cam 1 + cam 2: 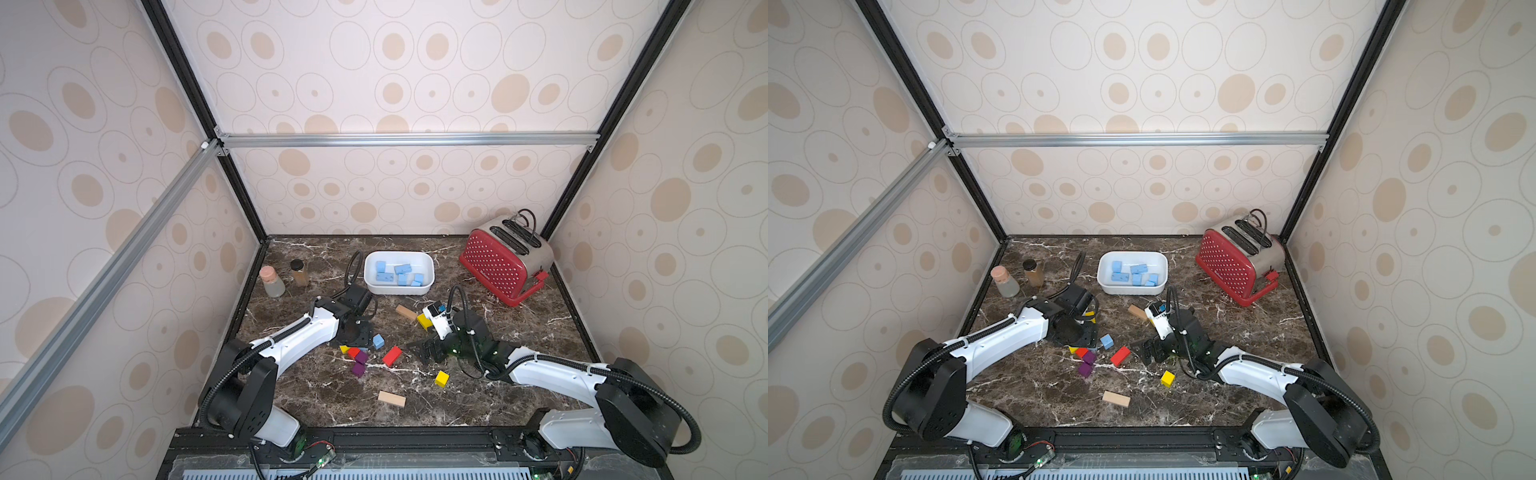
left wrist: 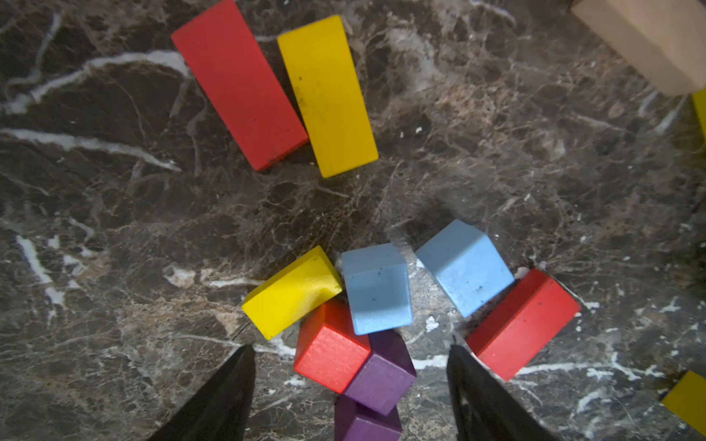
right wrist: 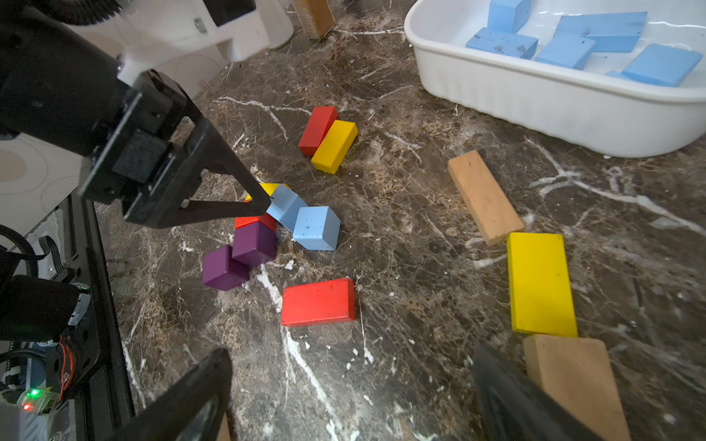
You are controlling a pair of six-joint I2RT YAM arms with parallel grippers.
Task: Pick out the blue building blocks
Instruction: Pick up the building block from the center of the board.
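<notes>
Now the left gripper's parted, empty fingers are flanking a red cube, blue cube at its two o'clock.

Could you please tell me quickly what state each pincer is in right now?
Left pincer: open, jaws either side of a red cube, not gripping it.
Right pincer: open and empty.

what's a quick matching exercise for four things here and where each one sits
1 toaster
2 tub
3 loose blue cubes
4 corked bottle

a holds blue blocks
b far right corner of the table
c by the left gripper
d far left, beside a jar

Pairs: 1-b, 2-a, 3-c, 4-d
</notes>
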